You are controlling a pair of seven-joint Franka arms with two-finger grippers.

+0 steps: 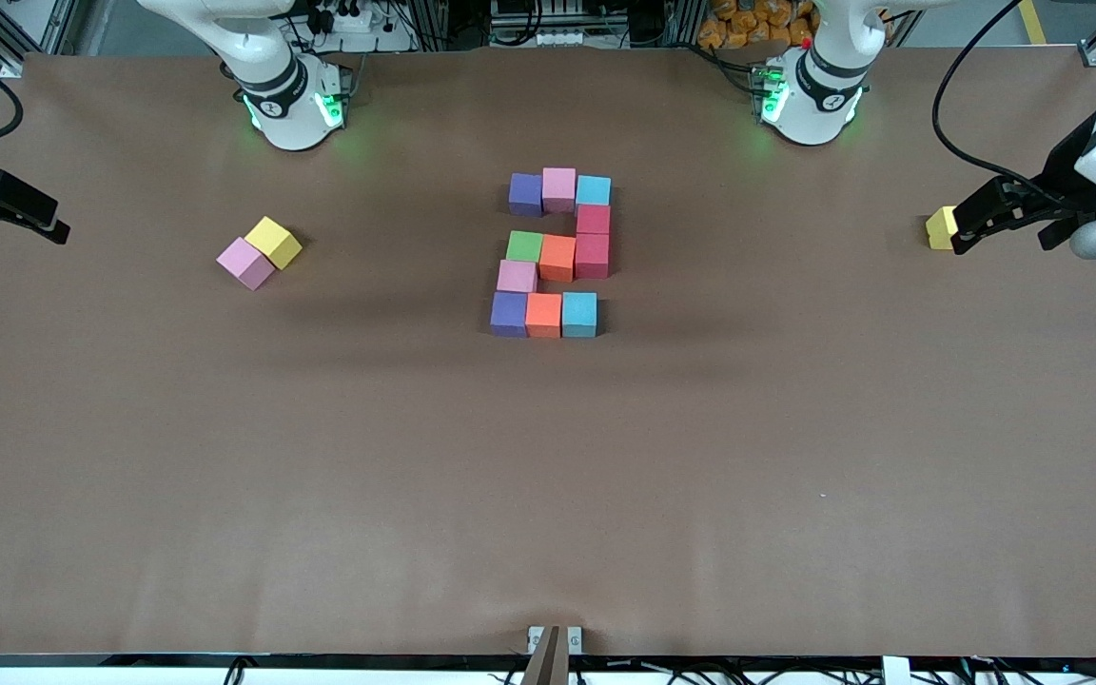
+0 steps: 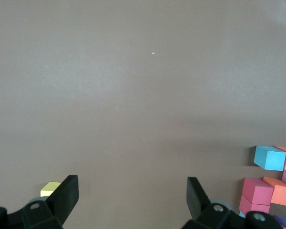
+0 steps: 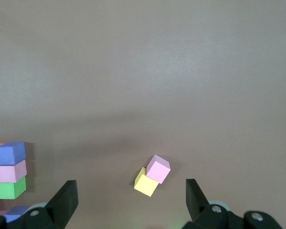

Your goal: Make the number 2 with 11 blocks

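Now | left gripper [image 1: 955, 231]: fingers open, table's end | right gripper [image 1: 58, 228]: fingers open, table's end

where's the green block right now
In the front view, the green block sits in the number 2's middle row, at the right arm's end, touching the orange block beside it and the pink block nearer the camera.

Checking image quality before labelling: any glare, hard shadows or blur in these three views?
Front view: even light, the number 2 sharp, soft shadows under the blocks, green glow at both arm bases. Left wrist view: flat and dim, no glare, the left gripper dark. Right wrist view: similar, a faint shadow band across the table.
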